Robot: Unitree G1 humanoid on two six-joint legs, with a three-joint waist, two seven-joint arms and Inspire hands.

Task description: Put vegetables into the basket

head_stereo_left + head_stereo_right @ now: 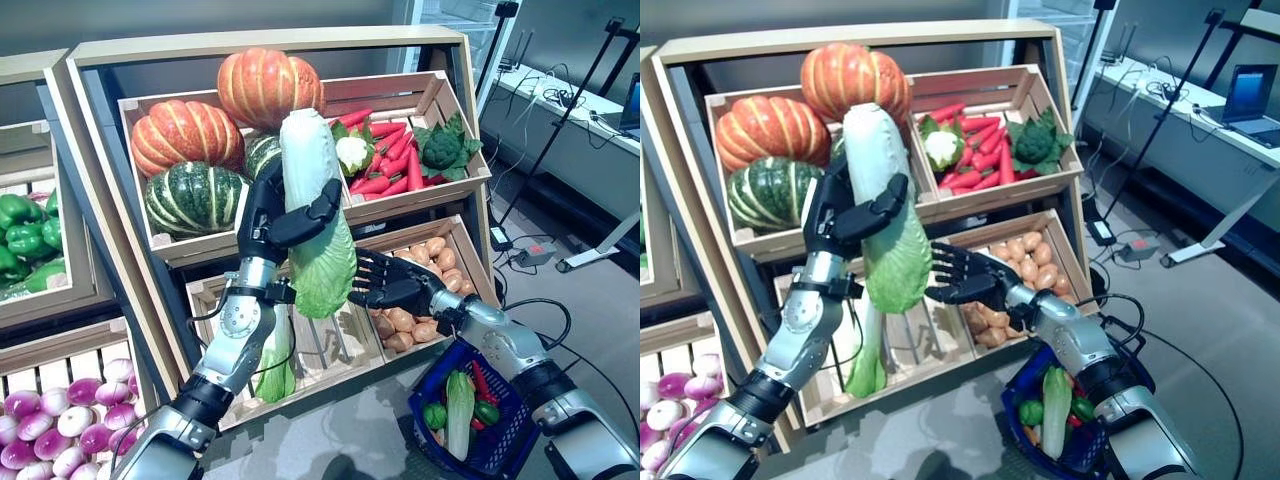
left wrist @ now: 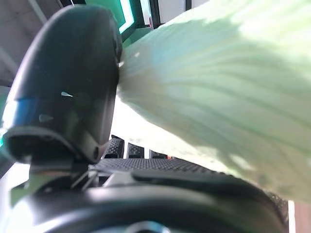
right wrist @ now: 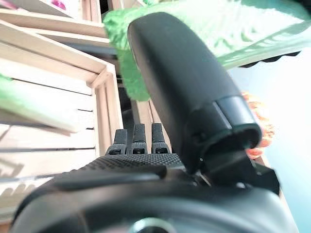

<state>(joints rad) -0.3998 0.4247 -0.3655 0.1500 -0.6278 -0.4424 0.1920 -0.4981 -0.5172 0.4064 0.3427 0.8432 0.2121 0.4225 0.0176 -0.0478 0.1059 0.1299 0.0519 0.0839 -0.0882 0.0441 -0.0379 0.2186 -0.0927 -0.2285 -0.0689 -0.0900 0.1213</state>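
While its dark fingers and thumb curl round the pale stalk end, the left hand (image 1: 272, 222) holds a napa cabbage (image 1: 315, 215) upright in front of the wooden shelves, white base at the top and frilled green leaves hanging below. The left wrist view shows the thumb pressed against the ribbed pale leaf. Just beside the leafy end, the right hand (image 1: 388, 283) is raised with its fingers spread and fairly straight, palm turned toward the cabbage; the fingertips lie close to the leaves, but contact cannot be told. It holds nothing.

Low at the robot's right, by the right forearm, a blue basket (image 1: 506, 444) already contains another pale cabbage (image 1: 458, 410), green peppers (image 1: 435, 416) and something red.

Behind the held cabbage, the upper crate (image 1: 140, 120) carries two orange pumpkins (image 1: 186, 136) and green striped squashes (image 1: 194, 196). The crate next to it holds red chillies (image 1: 392, 160), a cauliflower (image 1: 353, 153) and broccoli (image 1: 445, 148). On the lower shelf, one slatted crate (image 1: 320, 345) has a further cabbage (image 1: 275, 362) lying behind the left forearm, and the crate toward the right is filled with potatoes (image 1: 420, 290). Off to the left, a second stand shows green bell peppers (image 1: 25, 235) above and purple-and-white turnips (image 1: 60, 435) below.

No label, brand or writing is legible on the crates, basket or produce.
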